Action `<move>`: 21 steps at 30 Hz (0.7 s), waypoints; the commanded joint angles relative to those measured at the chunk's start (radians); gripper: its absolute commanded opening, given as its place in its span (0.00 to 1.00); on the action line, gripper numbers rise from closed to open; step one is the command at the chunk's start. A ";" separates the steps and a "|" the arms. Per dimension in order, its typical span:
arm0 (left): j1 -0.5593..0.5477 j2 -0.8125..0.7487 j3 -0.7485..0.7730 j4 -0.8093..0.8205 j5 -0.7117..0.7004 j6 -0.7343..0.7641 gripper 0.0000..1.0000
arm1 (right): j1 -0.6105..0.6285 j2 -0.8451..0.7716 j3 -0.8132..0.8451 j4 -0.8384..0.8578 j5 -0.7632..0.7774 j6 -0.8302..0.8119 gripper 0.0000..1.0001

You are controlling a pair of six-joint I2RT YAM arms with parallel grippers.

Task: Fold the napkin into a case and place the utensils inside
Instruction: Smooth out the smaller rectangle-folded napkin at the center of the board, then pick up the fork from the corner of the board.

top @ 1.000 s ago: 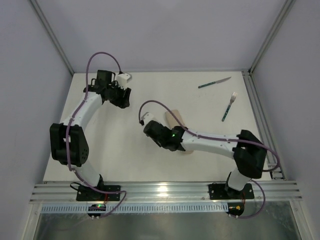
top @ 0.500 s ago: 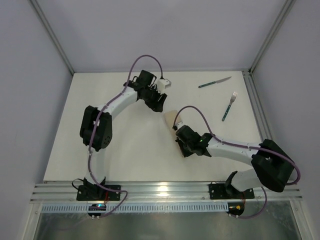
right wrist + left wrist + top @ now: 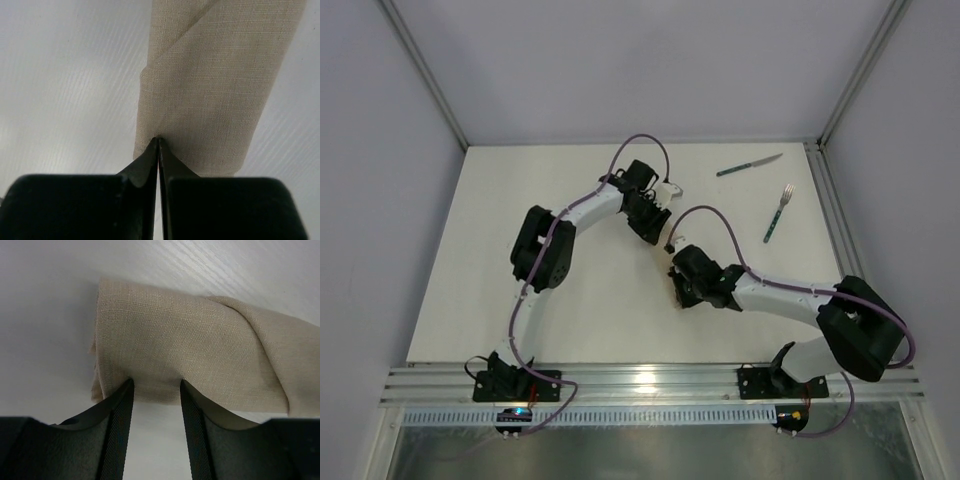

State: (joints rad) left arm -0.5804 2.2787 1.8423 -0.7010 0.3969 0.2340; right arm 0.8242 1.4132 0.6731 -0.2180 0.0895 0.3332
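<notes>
As right fingers [image 3: 145,170] sit pressed together at the napkin [image 3: 200,355] end; left fingers [image 3: 117,440] spread, hem at their tips: close squarely, low.

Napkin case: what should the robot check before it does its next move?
1. Napkin folded into a narrow napkin case: ok.
2. Left pincer open, with its tips at the case's edge: ok.
3. Right pincer shut, with its tips against the case's end: ok. Whether any cloth is pinched between them: cannot tell.
4. Knife and fork inside the case: not ok. Both lie on the table, apart from it.
5. Case mouth open enough to slide the cutlery in: cannot tell.
</notes>
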 commanded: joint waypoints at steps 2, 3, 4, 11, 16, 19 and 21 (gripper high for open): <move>0.005 0.010 -0.011 0.021 -0.046 0.031 0.45 | -0.019 -0.112 0.043 -0.047 -0.001 0.020 0.04; 0.005 0.013 -0.008 0.023 -0.020 0.031 0.45 | -0.031 -0.156 0.055 -0.061 0.001 0.018 0.05; 0.005 0.010 -0.011 0.026 -0.010 0.028 0.45 | -0.048 -0.181 0.075 -0.066 0.006 0.015 0.07; 0.005 -0.053 0.029 0.015 0.019 0.002 0.55 | -0.515 -0.211 0.200 -0.066 -0.059 -0.005 0.65; 0.005 -0.077 0.100 -0.040 0.048 -0.016 0.59 | -0.874 -0.001 0.360 -0.078 -0.062 0.020 0.68; 0.005 -0.087 0.153 -0.083 0.060 -0.013 0.60 | -0.962 0.108 0.466 -0.109 -0.060 0.007 0.68; 0.007 -0.097 0.166 -0.095 0.057 -0.001 0.61 | -0.996 0.212 0.534 -0.129 -0.043 -0.002 0.68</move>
State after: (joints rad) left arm -0.5800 2.2700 1.9499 -0.7528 0.4236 0.2352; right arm -0.1352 1.5421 1.1099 -0.2958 0.0425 0.3367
